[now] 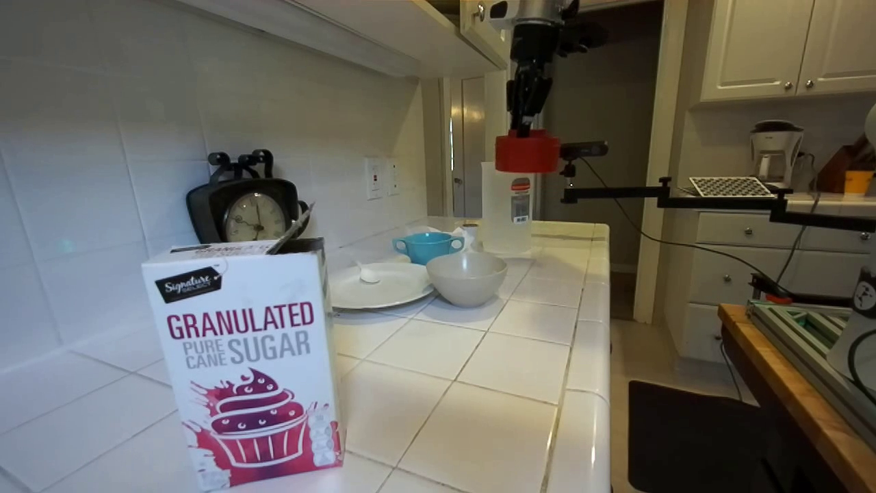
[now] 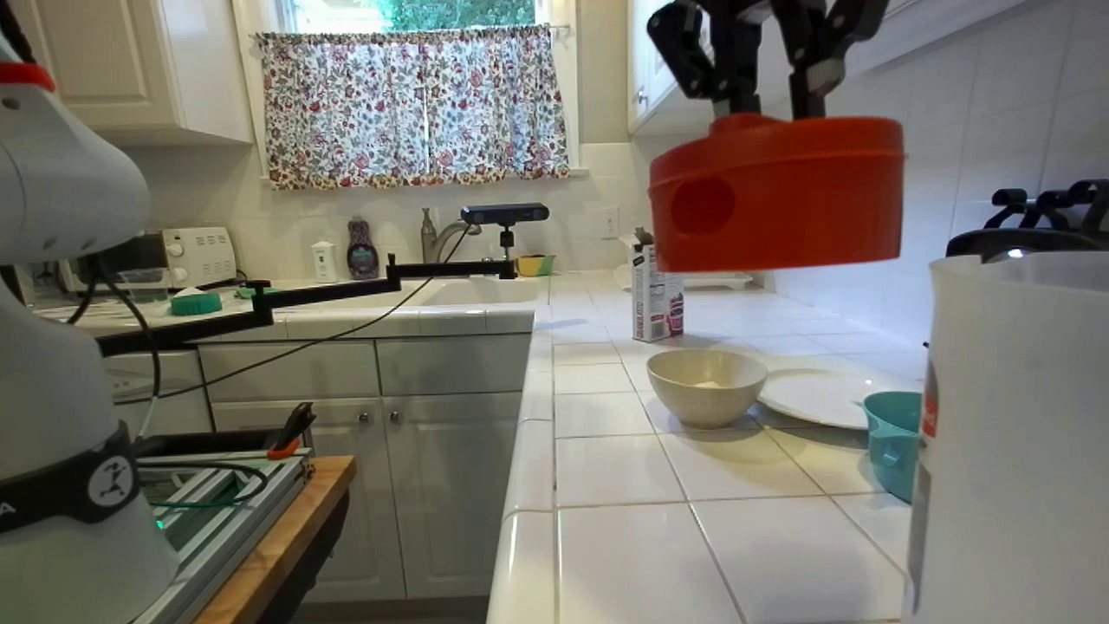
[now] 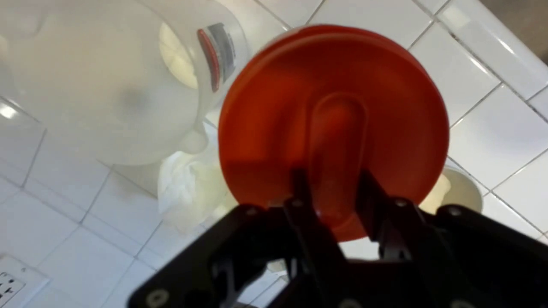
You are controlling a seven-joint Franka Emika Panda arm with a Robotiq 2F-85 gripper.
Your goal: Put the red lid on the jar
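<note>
I judge this the carrying step; my end effector [image 2: 766,107] pinches the red lid [image 2: 793,199], which hangs beside the jar [image 2: 1018,442], near its rim but not over it; next I should clear that rim, centre over the jar and lower it level.

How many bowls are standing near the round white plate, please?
2: in an exterior view, the rounded off-white bowl stands right of the plate, the blue two-handled bowl behind both; others may be hidden.
</note>
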